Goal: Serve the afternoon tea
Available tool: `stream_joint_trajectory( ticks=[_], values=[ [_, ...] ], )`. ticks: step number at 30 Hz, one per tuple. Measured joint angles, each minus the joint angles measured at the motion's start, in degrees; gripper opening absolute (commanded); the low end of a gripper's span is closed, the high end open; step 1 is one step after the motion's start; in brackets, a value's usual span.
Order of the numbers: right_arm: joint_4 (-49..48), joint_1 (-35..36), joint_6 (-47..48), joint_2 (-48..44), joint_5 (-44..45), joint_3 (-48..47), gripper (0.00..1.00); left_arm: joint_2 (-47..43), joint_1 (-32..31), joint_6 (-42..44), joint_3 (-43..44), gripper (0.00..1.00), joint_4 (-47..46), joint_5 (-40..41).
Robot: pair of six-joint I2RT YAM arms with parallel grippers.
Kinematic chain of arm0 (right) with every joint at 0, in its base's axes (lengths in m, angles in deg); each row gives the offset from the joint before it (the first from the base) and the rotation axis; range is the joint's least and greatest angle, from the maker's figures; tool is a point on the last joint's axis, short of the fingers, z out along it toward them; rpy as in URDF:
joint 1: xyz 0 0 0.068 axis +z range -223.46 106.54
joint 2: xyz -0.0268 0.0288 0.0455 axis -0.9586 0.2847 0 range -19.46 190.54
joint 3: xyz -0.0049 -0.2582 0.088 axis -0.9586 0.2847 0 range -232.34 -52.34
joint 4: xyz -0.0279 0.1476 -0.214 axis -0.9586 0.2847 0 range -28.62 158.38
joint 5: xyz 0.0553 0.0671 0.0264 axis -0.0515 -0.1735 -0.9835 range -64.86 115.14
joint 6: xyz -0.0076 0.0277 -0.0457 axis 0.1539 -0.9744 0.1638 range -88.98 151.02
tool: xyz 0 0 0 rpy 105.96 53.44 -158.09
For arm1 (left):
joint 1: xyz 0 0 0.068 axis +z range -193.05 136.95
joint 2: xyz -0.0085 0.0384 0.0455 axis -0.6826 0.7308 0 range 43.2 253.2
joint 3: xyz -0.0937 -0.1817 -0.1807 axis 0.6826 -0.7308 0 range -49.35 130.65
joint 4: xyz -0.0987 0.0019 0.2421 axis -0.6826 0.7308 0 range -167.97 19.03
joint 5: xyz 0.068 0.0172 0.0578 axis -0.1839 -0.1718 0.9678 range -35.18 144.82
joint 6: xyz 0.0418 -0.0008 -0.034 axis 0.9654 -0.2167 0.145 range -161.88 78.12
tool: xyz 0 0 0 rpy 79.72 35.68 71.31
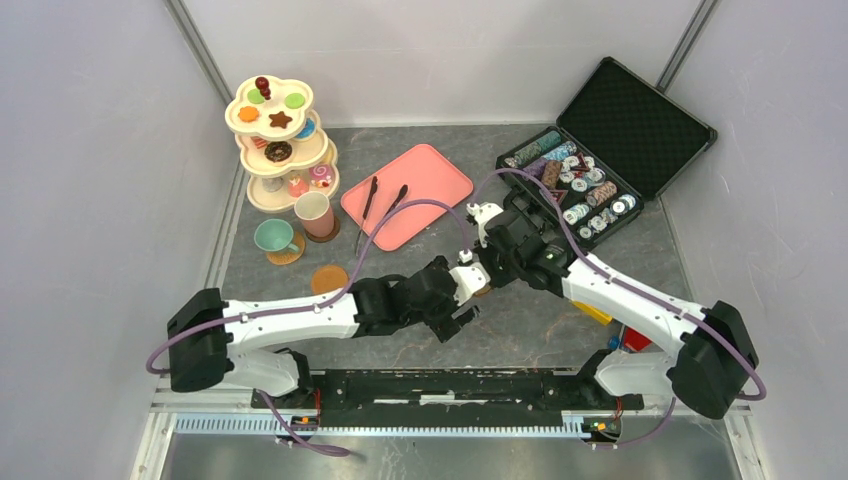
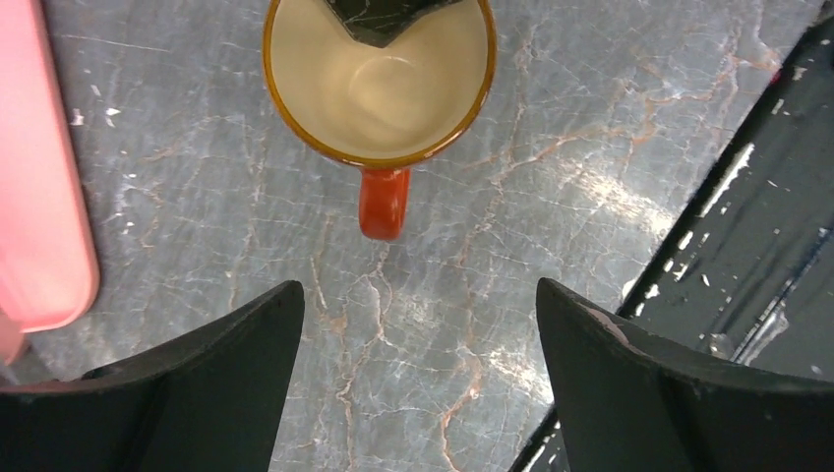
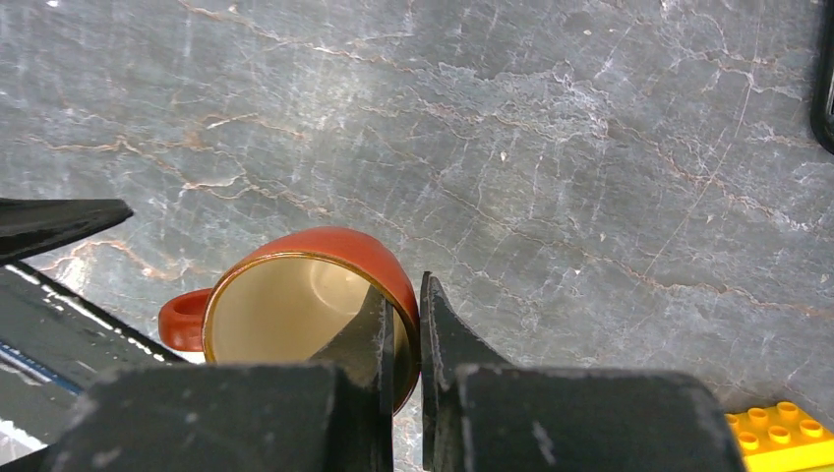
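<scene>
Stand (image 1: pixel 281 150) far left; tray (image 1: pixel 406 195) right of it; case (image 1: pixel 610 150) far right (chips (image 1: pixel 580 190) inside); cup (image 2: pixel 393 98) mid-table.

The left arm (image 1: pixel 290 318) reaches from the lower left of the top view rightward to the centre, forearm low and nearly level. The right arm (image 1: pixel 630 300) runs from the lower right up and leftward to meet it, and the two wrists sit close together mid-frame. The left gripper (image 2: pixel 418 295) has its two dark fingers spread wide, holding nothing. The right gripper (image 3: pixel 405 293) is pinched on the rim of the red-orange cup (image 3: pixel 334 246), with one finger inside the wall and one outside.
</scene>
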Motion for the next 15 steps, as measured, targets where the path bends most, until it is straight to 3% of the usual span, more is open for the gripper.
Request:
stream_joint_trajectory(
  ticks=[4,9,15],
  values=[
    [-0.2,0.0,0.0,-2.1,-1.7,0.1,0.00,1.0,-2.3,-0.2,0.7,0.84,-0.8,5.6],
    [-0.8,0.0,0.3,-4.6,-2.8,1.0,0.00,4.0,-3.2,-1.2,3.4,0.68,-2.3,12.3],
    [-1.7,0.0,0.7,-6.6,-4.4,3.2,0.00,5.1,-3.3,-1.8,3.6,0.57,-4.4,15.6]
  ],
)
